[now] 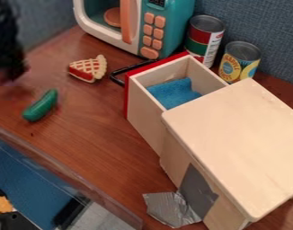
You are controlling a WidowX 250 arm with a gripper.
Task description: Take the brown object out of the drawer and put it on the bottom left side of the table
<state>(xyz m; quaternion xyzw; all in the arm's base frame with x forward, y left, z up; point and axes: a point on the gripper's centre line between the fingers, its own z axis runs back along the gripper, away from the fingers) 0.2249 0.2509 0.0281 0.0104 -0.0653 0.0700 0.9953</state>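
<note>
The bench (95,139) carries a pale wooden cabinet (233,134), taken here as the point of reference. A toy microwave (179,27) stands behind the cabinet, toward the view's top. The drawer (143,114) projects from the cabinet, open, its red front turned away from it. The hand (8,63) is well apart from the cabinet, at the view's left edge; whether it is clenched, released or grasping anything cannot be told. Beyond the cabinet, beside the drawer, stand a red-and-green can (204,38) and a yellow can (239,58). A soft-looking blue piece (173,92) lies in the drawer. A pie slice (89,68) lies off the cabinet, past the drawer front, and a green pickle (40,106) farther out. The location of the brown object cannot be confirmed: under the blue piece or at the hand are both possible. Handling is therefore provisional: if it is a light, stiff toy, as its neighbours appear, grip it across its narrow middle, firmly enough to prevent slipping, and set it down low.
</note>
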